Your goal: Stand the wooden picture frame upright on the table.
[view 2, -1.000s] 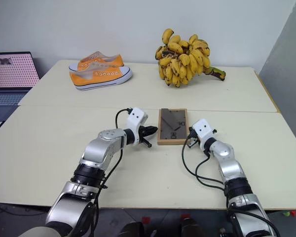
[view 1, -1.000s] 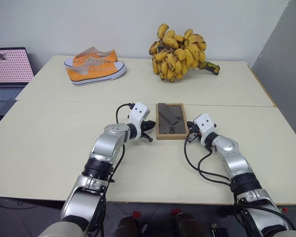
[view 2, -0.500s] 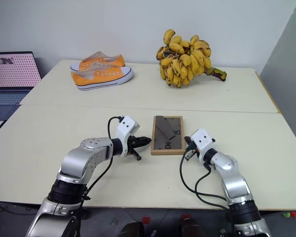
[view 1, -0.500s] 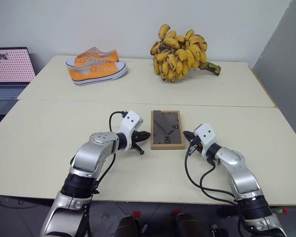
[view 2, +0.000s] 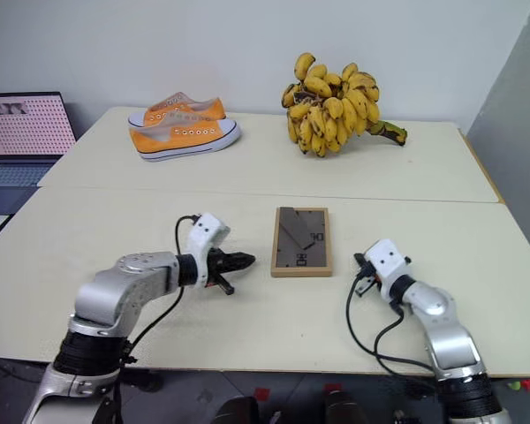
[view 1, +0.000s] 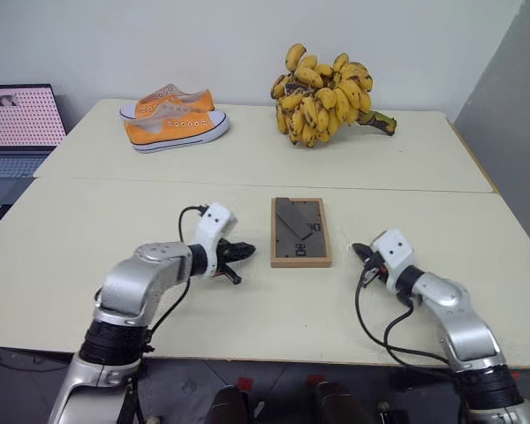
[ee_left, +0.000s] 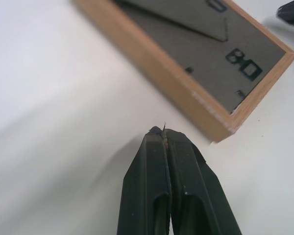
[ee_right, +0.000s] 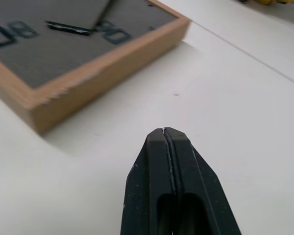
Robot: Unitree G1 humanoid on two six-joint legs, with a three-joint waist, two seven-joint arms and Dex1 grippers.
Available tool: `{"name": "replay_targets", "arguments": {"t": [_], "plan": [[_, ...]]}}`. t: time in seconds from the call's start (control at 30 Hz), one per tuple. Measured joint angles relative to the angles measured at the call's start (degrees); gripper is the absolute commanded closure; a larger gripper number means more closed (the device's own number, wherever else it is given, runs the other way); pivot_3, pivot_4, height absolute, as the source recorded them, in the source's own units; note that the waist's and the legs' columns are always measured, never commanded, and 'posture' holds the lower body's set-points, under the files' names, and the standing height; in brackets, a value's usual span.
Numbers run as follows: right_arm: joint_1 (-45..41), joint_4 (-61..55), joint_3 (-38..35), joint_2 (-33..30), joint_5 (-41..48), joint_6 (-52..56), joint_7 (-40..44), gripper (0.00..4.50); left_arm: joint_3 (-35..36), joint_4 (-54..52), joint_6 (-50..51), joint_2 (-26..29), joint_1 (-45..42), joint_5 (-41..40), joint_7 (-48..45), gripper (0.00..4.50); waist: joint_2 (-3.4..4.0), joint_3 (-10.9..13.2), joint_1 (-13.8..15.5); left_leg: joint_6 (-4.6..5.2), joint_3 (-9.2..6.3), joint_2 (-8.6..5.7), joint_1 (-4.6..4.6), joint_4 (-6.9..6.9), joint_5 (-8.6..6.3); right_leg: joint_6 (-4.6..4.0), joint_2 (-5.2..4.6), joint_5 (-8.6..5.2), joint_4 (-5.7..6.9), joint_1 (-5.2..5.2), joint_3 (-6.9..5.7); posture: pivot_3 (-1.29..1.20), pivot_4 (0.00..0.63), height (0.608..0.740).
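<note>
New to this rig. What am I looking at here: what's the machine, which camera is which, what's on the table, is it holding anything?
It is a humanoid robot with two silver arms, each ending in two black fingers. The two wide pictures come from its head, looking down over the arms; the two close-ups come from cameras on each wrist.

On the pale cream table a small light-wood picture frame lies flat, dark back and stand facing up. Farther back are a pair of orange canvas sneakers and a bunch of yellow bananas; an open laptop sits beyond the left edge.

The left gripper and right gripper flank the frame, both shut and holding nothing.
</note>
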Motion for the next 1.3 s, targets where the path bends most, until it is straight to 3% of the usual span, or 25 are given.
{"name": "replay_targets", "arguments": {"t": [0.13,0.3,0.43,0.8,1.3], "plan": [[-2.6,3.3,-0.4,-1.9,0.1,-2.2,1.4,4.5,3.6,6.4,6.4,0.6,-4.8,-5.6,-2.9,4.44,0.0,0.0,0.0,0.0,0.0,-0.01,0.0,0.0,0.0,0.0,0.0,0.0,-0.01,0.0,-0.01,0.0,0.15,0.74],[-3.8,5.0,0.2,-1.5,0.1,-3.5,2.1,4.5,3.0,13.5,9.8,0.5,-6.8,-7.9,-4.8,4.44,0.0,0.0,-0.1,0.0,-0.01,0.01,0.0,-0.01,0.0,-0.01,0.01,0.0,0.0,-0.01,-0.01,0.0,0.15,0.74],[-3.8,5.4,0.8,-0.9,-0.1,-4.1,2.1,4.5,0.6,18.7,10.6,0.7,-8.4,-8.0,-6.9,3.86,0.0,0.0,0.0,0.0,-0.01,0.0,-0.01,0.0,0.0,-0.02,0.0,0.01,0.01,0.0,-0.01,0.0,0.15,0.74],[-3.1,5.4,1.0,-0.5,-0.2,-4.3,2.0,4.5,-2.4,36.2,4.8,-0.5,-18.6,-5.8,-11.8,1.74,0.0,0.0,0.1,0.0,-0.01,-0.01,-0.04,0.0,0.0,-0.02,0.0,0.01,0.0,-0.01,-0.04,0.0,0.15,0.74],[-4.6,7.8,6.0,6.1,-2.7,-4.1,-1.0,4.5,-3.0,50.1,-0.4,-8.8,-25.0,-3.0,-14.5,1.74,0.0,0.0,0.0,-0.01,-0.01,-0.02,-0.04,0.01,0.01,-0.01,0.0,0.01,0.02,-0.01,-0.02,0.0,0.15,0.74]]}}
